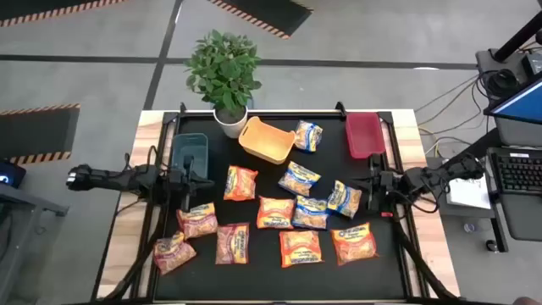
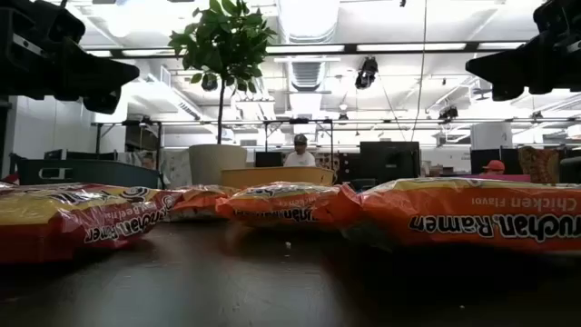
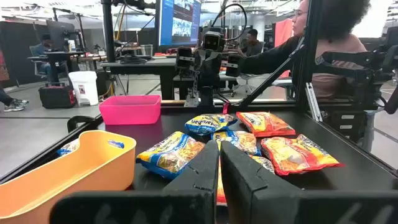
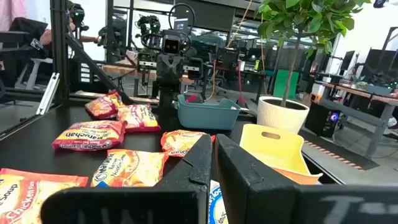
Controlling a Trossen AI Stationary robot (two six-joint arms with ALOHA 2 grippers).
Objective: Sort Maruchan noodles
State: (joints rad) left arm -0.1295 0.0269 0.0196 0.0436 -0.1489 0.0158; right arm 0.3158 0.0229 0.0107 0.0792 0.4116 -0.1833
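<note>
Several Maruchan noodle packets lie flat on the black table top [image 1: 389,280]. The blue-and-yellow ones [image 1: 298,178] are at centre and right, the orange ones [image 1: 275,212] in the middle and toward the near edge, and the pinkish-red ones [image 1: 196,220] at the near left. My left gripper [image 1: 210,180] [image 3: 219,165] hovers shut at the table's left, above the packets, pointing right. Across the table my right gripper [image 1: 366,182] [image 4: 213,158] faces it, also shut and raised. Neither holds anything.
Along the far edge stand a dark teal bin [image 1: 190,151], an orange bin [image 1: 266,140] and a red bin [image 1: 365,134]. A potted plant [image 1: 224,80] stands behind the orange bin. One blue-and-yellow packet [image 1: 307,135] lies between the orange and red bins. People sit in the room beyond the table.
</note>
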